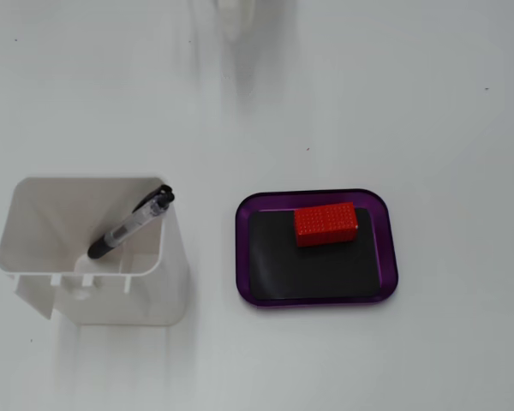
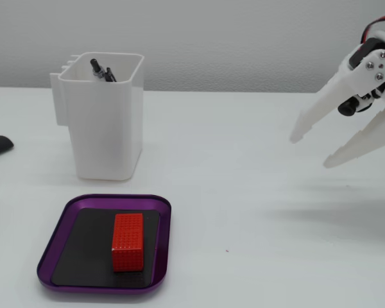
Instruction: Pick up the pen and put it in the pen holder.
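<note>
While your pincer (image 2: 313, 153) hangs in the air with its two white fingers (image 2: 316, 115) spread apart and nothing between them, you can see the pen (image 1: 130, 226) already standing tilted inside the white pen holder (image 1: 146, 291), its cap end leaning on the rim. In the side-on fixed view the holder sits well to the left of the pincer, across bare table (image 2: 244, 212). Nearer the camera, also left of the pincer, a purple tray (image 2: 58, 247) carries a red block (image 2: 128, 240).

A plain white table (image 2: 244, 224) under soft, even light meets a bare pale grey wall (image 2: 244, 38).
</note>
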